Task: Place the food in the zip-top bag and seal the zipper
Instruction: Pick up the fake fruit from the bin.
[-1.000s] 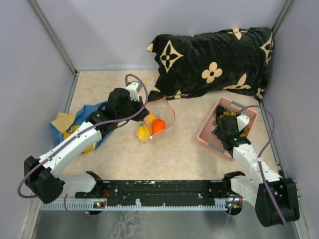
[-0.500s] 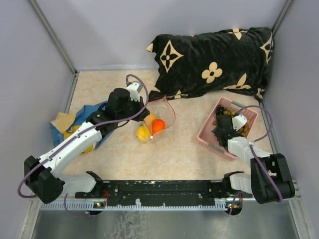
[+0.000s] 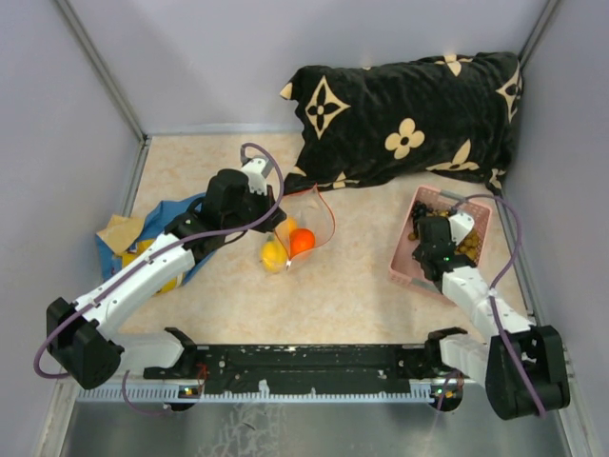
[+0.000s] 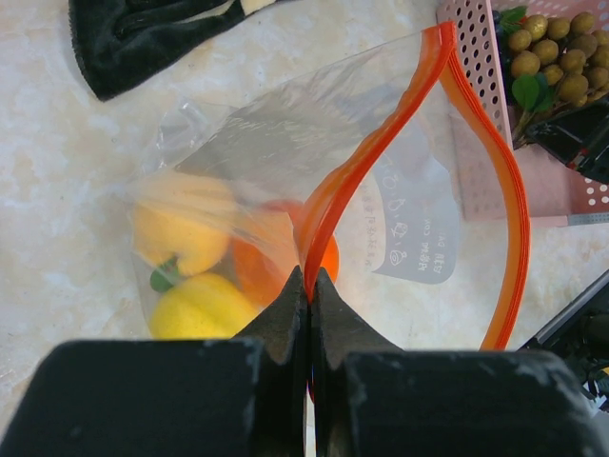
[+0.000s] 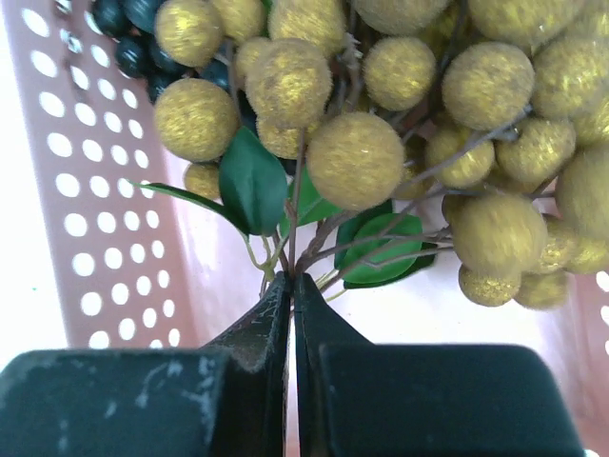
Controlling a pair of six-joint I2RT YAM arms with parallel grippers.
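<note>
Turned since the earlier frame, the pink slotted plastic basket (image 3: 402, 253) sits mid-right; inside it the right end effector (image 5: 291, 284) pinches the stems of brown-tan berries (image 5: 357, 157). Left end effector (image 4: 308, 284) pinches the orange-red zipper (image 4: 333, 195) of the clear zip-top bag (image 4: 257, 143), centre; the yellow lemon (image 4: 200, 305) inside is blurred.

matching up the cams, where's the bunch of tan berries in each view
top external: tan berries far right, partly under the right arm.
left wrist: top right corner.
right wrist: filling the upper frame, stems at the shut right claw.
shared landmark: the pink slotted basket holding them.
</note>
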